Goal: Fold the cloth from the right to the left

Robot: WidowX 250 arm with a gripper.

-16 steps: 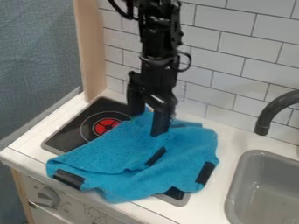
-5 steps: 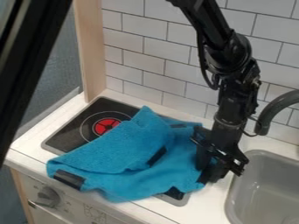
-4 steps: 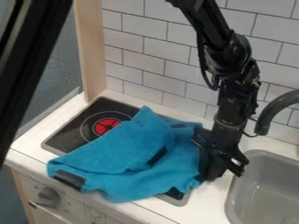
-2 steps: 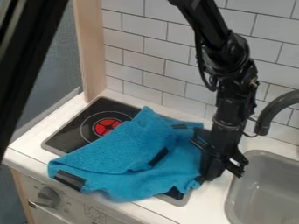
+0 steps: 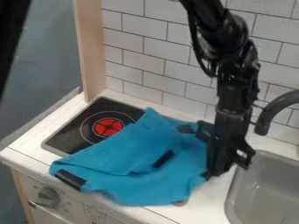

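The stove top (image 5: pixel 76 130) lies well left of the gripper (image 5: pixel 215 171); the blue cloth (image 5: pixel 131 164) spreads over it, rumpled, right up to the gripper, which seems to be pinching it. A shallow pinch could slip under the cloth's weight; a low pull could bunch the layers near the dark strip (image 5: pixel 163 159).

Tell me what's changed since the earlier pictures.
The gripper went from the cloth's far side to its right edge and closed on it. The cloth shifted slightly, its near right side now covering more of the stove's near corner. The stove, faucet and sink stayed put.
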